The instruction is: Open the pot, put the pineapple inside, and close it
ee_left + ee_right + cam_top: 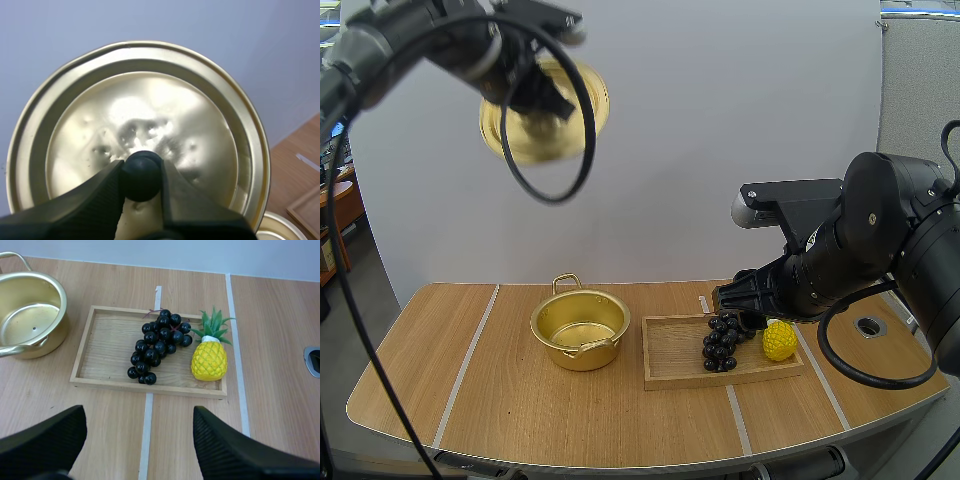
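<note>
Pineapple [209, 360] rests on tray [107, 347] (left wrist view: left gripper [142, 171] pinching lid [190, 112]).

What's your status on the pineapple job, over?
Left gripper shut on lid, held aloft. Right gripper open, by the tray. Pineapple on tray, grapes close beside it; pot open, empty.

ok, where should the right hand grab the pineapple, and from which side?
Probably the yellow body of the pineapple, from straight above: it lies flat in the tray, leafy crown toward the far rim, grapes close beside it. The right hand is open.
</note>
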Robot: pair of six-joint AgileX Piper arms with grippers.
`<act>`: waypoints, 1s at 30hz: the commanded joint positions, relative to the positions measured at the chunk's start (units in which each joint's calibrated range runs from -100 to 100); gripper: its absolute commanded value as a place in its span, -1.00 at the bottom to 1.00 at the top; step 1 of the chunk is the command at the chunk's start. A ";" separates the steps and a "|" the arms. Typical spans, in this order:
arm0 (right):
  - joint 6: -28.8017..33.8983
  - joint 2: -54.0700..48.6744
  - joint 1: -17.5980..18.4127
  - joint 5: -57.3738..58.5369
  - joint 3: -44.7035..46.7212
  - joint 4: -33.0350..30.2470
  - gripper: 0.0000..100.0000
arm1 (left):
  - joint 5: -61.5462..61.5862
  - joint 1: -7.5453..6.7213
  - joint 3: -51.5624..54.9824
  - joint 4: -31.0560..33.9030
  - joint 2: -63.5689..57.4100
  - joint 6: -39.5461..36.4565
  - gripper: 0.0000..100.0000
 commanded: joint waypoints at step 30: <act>2.26 7.04 -0.24 -5.12 -0.41 -4.56 1.00 | -10.67 0.00 -29.57 4.05 -0.65 -6.40 -1.00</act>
